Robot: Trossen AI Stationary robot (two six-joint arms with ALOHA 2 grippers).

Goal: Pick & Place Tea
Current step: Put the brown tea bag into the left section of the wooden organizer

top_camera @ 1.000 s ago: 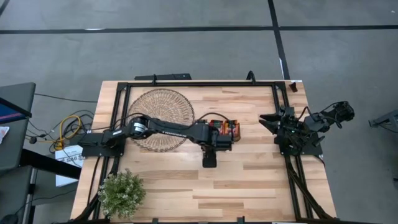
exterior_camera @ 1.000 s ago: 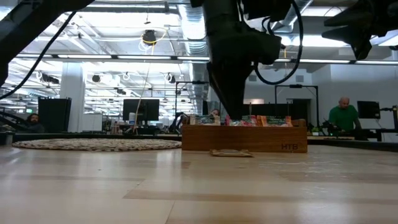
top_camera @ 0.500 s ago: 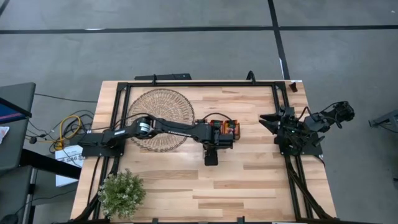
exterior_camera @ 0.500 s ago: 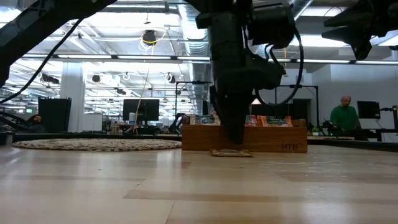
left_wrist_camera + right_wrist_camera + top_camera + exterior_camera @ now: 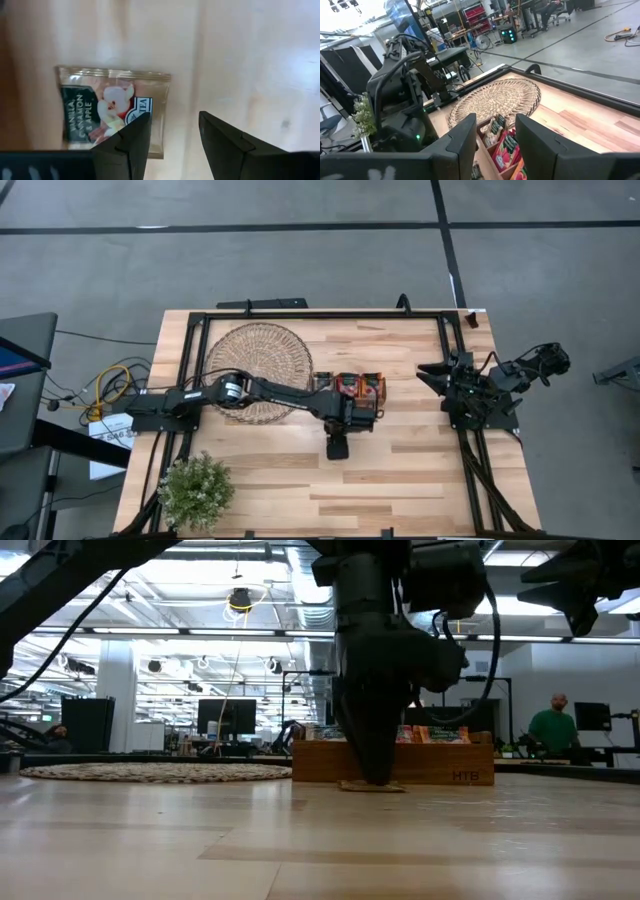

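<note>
On the pale wood table point(image 5: 420, 470), a tea sachet point(image 5: 114, 111) lies flat beside the tray point(image 5: 440, 764); left gripper point(image 5: 172, 145), spread, straddles its edge. Light, thin, slippery: pinch an edge

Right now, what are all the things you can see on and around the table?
Tea sachet: one, pale, labelled vanilla, cinnamon and apple, flat on the table in front of the tray, under the left hand.
Tea sachets in tray: several, red-orange, count unclear.
Wooden tray: one, brown, mid-table.
Woven mat: one, round, tan, left of the tray.
Plant: one, green, near-left corner.
Table: one, light wood.
Person: one, green top, in the room behind.
Left hand: open, lowered over the loose sachet.
Right hand: open, waiting at the table's right edge.
</note>
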